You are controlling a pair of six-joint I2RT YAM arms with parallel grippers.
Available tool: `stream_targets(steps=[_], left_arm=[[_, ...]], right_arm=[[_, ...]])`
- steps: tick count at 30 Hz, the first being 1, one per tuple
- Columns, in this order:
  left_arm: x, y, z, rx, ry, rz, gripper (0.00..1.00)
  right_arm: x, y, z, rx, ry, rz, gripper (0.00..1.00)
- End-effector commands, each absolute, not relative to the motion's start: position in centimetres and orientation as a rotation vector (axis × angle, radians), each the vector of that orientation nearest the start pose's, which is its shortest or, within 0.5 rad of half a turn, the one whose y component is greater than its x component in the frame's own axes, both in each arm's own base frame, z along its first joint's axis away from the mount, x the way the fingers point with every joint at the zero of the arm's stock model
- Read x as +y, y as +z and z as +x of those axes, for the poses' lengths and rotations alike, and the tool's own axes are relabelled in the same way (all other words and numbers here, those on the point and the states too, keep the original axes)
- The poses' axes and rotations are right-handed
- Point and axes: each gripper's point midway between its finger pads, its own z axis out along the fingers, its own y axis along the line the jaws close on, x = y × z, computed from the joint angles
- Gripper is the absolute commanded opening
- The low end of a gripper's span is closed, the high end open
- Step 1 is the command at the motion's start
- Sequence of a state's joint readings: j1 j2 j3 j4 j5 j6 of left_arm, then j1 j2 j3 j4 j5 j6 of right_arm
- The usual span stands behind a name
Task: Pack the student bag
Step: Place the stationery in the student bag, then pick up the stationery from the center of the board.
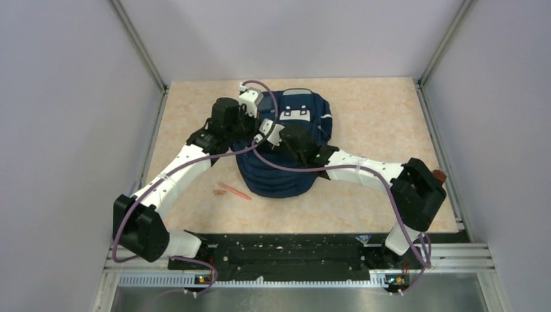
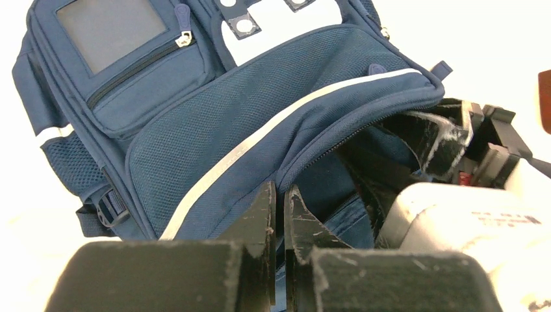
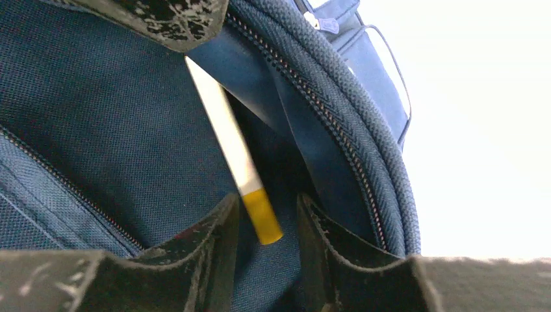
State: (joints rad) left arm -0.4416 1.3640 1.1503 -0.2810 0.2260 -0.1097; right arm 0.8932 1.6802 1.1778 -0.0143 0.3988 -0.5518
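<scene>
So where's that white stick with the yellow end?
In the right wrist view, the stick is inside the bag, its yellow end between the right arm's parted jaws.

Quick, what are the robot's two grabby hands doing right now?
Left gripper: shut, pinching the student bag at its opening edge.
Right gripper: open inside the bag, with a white pencil loose between its fingers.

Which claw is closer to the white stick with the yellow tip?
Right. The right claw is inside the bag, open around the stick. The left claw is outside, pinching the rim of the bag's opening.
</scene>
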Motion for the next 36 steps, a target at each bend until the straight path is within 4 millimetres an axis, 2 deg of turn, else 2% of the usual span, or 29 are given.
stream_targets(steps=[1,3,7,11,12,15,22,26,30,33,36], left_arm=[[-21.9,27.0,35.3,1.931,-0.610,0.454,0.00],[-21.9,26.9,35.3,1.934,-0.610,0.454,0.00],[-21.9,27.0,35.3,1.934,-0.608,0.453,0.00],[-21.9,26.9,35.4,1.936,-0.605,0.451,0.00],[-21.9,26.8,35.4,1.938,-0.605,0.451,0.00],[-22.0,26.6,35.4,1.944,-0.612,0.453,0.00],[-22.2,26.9,35.2,1.933,-0.626,0.479,0.00],[-22.4,27.3,34.8,1.919,-0.644,0.504,0.00],[-22.6,27.6,34.6,1.912,-0.668,0.518,0.00],[-22.5,27.6,34.6,1.912,-0.669,0.513,0.00],[-22.5,27.7,34.6,1.912,-0.672,0.508,0.00]], right_arm=[[30.2,19.4,38.4,1.637,-0.235,-1.018,0.42],[30.2,19.6,38.2,1.631,-0.220,-1.009,0.46],[30.1,20.0,37.4,1.631,-0.167,-0.991,0.49],[30.3,21.1,35.5,1.631,-0.016,-0.951,0.50],[30.3,22.1,34.6,1.621,0.044,-0.928,0.50],[30.8,22.9,31.7,1.611,0.245,-0.900,0.51],[33.1,23.2,24.5,1.560,0.607,-0.892,0.52],[35.7,22.2,20.5,1.504,0.774,-0.940,0.53],[39.1,19.7,17.5,1.500,0.865,-1.026,0.53],[42.0,17.8,16.2,1.506,0.895,-1.112,0.53],[44.5,15.4,16.2,1.544,0.884,-1.166,0.51]])
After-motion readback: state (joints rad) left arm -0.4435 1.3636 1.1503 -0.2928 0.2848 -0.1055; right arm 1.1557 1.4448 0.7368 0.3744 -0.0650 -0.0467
